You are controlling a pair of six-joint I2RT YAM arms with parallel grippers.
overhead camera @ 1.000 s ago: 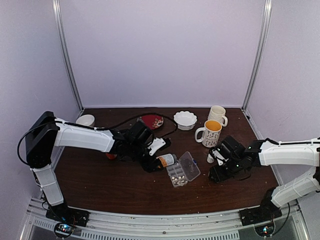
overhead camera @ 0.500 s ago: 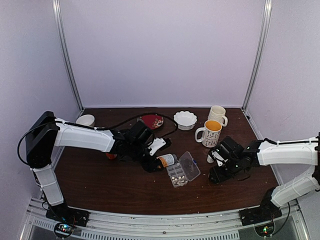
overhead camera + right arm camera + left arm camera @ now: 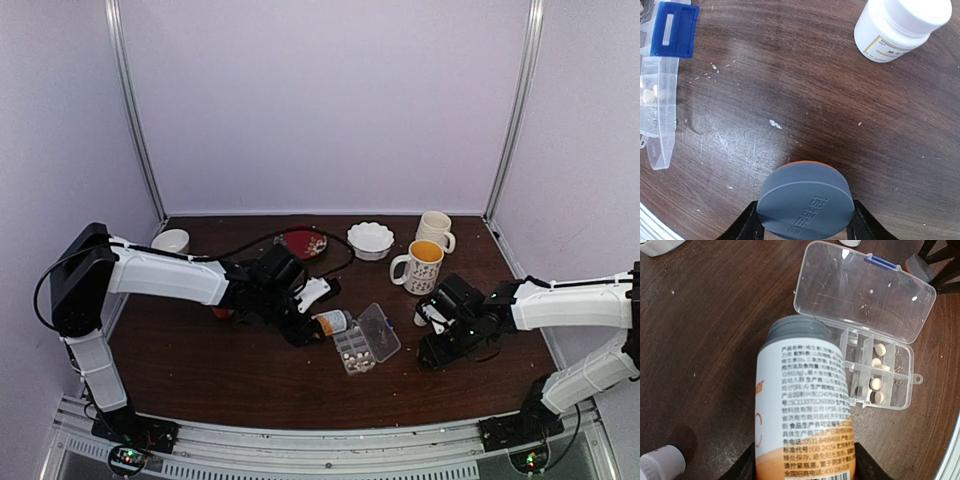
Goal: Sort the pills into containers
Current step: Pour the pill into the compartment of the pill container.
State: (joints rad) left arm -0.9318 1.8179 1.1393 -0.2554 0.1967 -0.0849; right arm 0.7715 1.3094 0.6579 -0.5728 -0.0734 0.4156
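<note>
The clear organizer box (image 3: 365, 338) lies open mid-table, lid (image 3: 865, 290) folded back. Its containers, the small compartments (image 3: 892, 371), hold several whitish pills (image 3: 876, 384). My left gripper (image 3: 805, 465) is shut on an orange pill bottle (image 3: 802, 410) with a white label. The bottle is tilted, and its grey-rimmed mouth (image 3: 797, 329) sits at the box's back edge. In the top view that gripper (image 3: 312, 325) is just left of the box. My right gripper (image 3: 802, 220) is shut on a grey cap (image 3: 802, 200) with an orange underside, low over the table right of the box (image 3: 657, 100).
A small white bottle (image 3: 900, 25) stands beyond my right gripper (image 3: 435, 340); another (image 3: 660, 462) is near the left gripper. Two mugs (image 3: 420, 265) (image 3: 435, 228), a white fluted bowl (image 3: 370, 240), a red plate (image 3: 305, 242) and a small white bowl (image 3: 172, 240) sit at the back.
My right arm has sunk slightly with the cap. The left arm and bottle have barely moved.
</note>
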